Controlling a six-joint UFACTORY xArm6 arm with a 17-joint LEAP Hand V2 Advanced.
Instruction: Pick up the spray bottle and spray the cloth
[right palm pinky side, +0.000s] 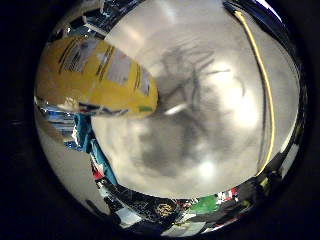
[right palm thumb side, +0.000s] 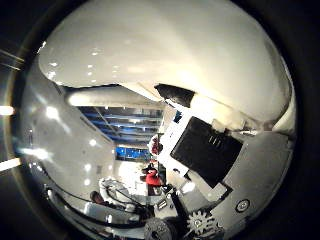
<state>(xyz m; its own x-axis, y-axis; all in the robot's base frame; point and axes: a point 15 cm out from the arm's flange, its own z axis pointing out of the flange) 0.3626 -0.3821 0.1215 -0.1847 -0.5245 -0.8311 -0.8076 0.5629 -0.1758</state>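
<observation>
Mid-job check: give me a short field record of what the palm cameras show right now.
bottle: yellow labelled bottle body fills much of the little finger side view, so close to the palm
surface: pale grey tabletop beyond it, with a dark shadow on it
cloth: not seen in either view
hand: white and black parts show in the thumb side view
grasp: cannot tell whether the fingers are closed on the bottle

You only get part of the yellow bottle (right palm pinky side: 95, 75): its far end runs off the view edge, label blurred. White surface (right palm thumb side: 165, 45) fills the upper part of the thumb view, too close to tell what it is. Hand (right palm thumb side: 225, 165) shows only body parts; finger pose hidden. Cloth can't be made out.
</observation>
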